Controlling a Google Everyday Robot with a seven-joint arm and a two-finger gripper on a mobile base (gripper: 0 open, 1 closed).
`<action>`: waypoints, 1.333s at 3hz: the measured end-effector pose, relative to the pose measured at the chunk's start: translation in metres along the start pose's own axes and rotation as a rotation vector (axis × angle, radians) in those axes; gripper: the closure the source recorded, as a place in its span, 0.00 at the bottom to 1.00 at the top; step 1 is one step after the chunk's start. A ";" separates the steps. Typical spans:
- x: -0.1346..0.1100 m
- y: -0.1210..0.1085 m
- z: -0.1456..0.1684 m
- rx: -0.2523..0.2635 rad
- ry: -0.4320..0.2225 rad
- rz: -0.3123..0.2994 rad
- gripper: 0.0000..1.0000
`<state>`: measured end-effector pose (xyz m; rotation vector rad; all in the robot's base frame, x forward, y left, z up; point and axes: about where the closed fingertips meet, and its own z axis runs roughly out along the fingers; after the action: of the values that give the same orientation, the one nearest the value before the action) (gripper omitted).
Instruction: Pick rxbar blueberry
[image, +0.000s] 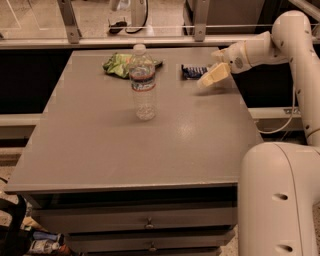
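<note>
Gripper (209, 80) low over the far right of the grey table (165, 150), angled down and left from the white arm (260, 49), tip just beside the right end of the rxbar blueberry (192, 71); open, not grasping the bar, exact width impossible to tell. Dark blue bar flat near the table's back edge, right of the green chip bag (118, 64). Clear water bottle (143, 85) upright in front of the bag, nearer the middle.
</note>
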<state>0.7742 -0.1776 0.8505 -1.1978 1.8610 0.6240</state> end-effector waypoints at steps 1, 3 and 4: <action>0.003 0.000 0.007 -0.016 -0.005 0.025 0.00; 0.010 -0.003 0.015 -0.022 0.006 0.066 0.38; 0.014 -0.004 0.019 -0.027 0.014 0.079 0.69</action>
<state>0.7815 -0.1721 0.8284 -1.1532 1.9251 0.6870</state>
